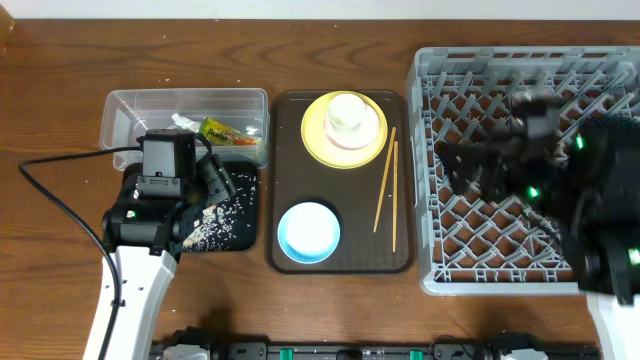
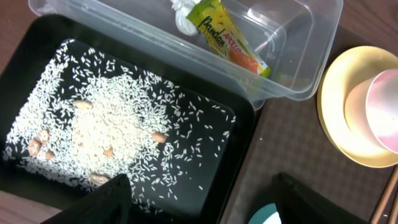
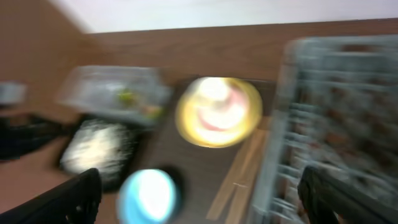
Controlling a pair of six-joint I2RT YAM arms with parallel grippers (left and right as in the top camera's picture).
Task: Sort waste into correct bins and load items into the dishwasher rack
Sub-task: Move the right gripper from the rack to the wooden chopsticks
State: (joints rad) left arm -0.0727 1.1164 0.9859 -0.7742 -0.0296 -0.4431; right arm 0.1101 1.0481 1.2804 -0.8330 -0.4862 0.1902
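Note:
My left gripper (image 2: 202,208) hangs open and empty over the black tray (image 2: 245,134), which holds loose rice grains (image 2: 109,130). From overhead the left gripper (image 1: 205,195) is above that tray (image 1: 245,235). The clear tub (image 1: 130,110) holds the snack wrapper (image 2: 230,37) and the paper wad (image 2: 181,15). The yellow plate (image 1: 345,145) carries the cup (image 1: 350,112); the blue bowl (image 1: 308,232) and the chopsticks (image 1: 385,180) lie near it. My right gripper (image 3: 199,199) is open and empty, and from overhead it (image 1: 465,170) is above the rack (image 1: 520,70). The right wrist view is blurred.
The plate, bowl and chopsticks rest on a dark brown serving tray (image 1: 340,262) between the bins and the rack. A black cable (image 1: 50,195) runs across the wooden table at the left. A few brown bits (image 2: 158,137) lie among the rice.

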